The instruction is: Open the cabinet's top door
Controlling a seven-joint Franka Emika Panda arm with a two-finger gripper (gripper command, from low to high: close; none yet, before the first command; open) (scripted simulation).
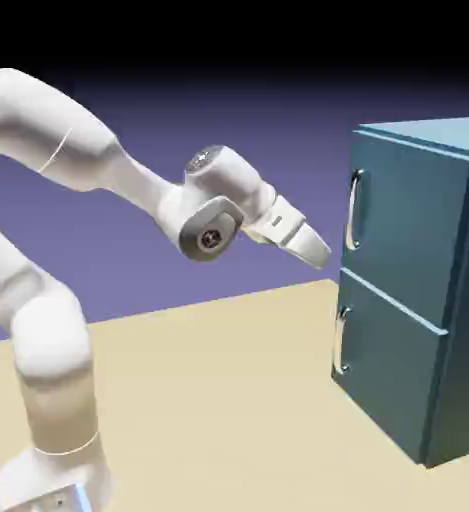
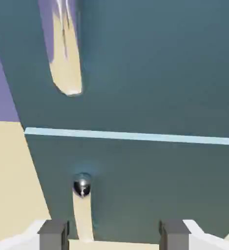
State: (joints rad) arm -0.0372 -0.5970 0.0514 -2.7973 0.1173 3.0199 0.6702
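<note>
The teal-blue cabinet (image 1: 418, 290) stands at the right of the exterior view. Its top door (image 1: 403, 225) is flush with the front, with a curved silver handle (image 1: 354, 210) along its left edge. My gripper (image 1: 318, 252) hovers just left of that handle, a short gap away and pointing at the cabinet. In the hand view the top door (image 2: 160, 63) fills the upper half, and its mirror-like handle (image 2: 65, 53) is at the upper left. My gripper (image 2: 113, 237) is open, with nothing between its grey fingertips (image 2: 52, 234).
Below a pale seam (image 2: 135, 136) sits the lower panel (image 1: 383, 365) with its shorter handle (image 1: 340, 342); this handle (image 2: 82, 195) shows just above my left fingertip in the hand view. The beige table (image 1: 228, 400) carries the cabinet.
</note>
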